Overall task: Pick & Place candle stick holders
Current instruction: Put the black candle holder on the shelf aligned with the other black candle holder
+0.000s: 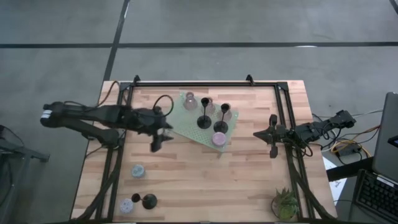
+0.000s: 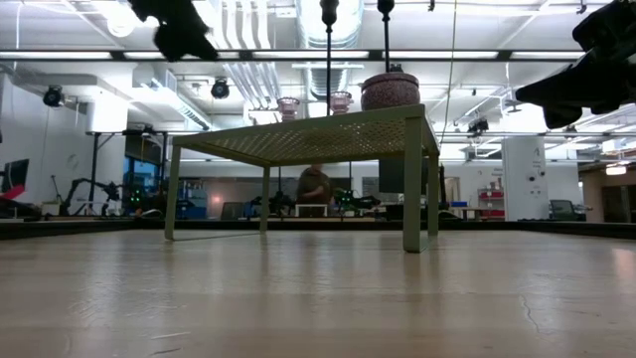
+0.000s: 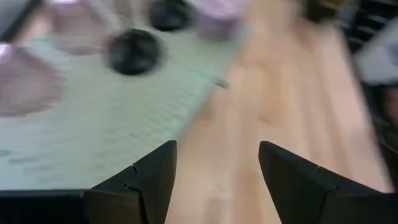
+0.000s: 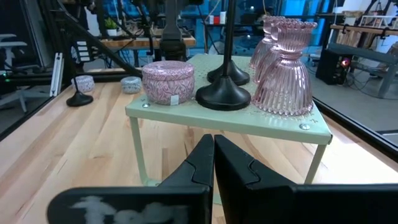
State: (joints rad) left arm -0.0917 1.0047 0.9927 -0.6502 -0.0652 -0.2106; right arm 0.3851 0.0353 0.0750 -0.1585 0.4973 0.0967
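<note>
A pale green perforated stand (image 1: 186, 124) stands mid-table. On it are three pinkish glass holders (image 1: 189, 99), two black slim-stemmed holders (image 1: 204, 120) and a squat lavender holder (image 1: 219, 138). Two more squat holders (image 1: 138, 170) and a black one (image 1: 148, 201) stand on the table at the near left. My left gripper (image 1: 169, 129) is open and empty, in the air beside the stand's left edge (image 3: 93, 130). My right gripper (image 1: 256, 134) is shut and empty, to the right of the stand, facing it (image 4: 213, 155).
A spiky green potted plant (image 1: 285, 204) stands at the table's near right corner. A black frame rail (image 1: 205, 84) runs along the far edge and down both sides. Bare wood lies between the stand and the near edge.
</note>
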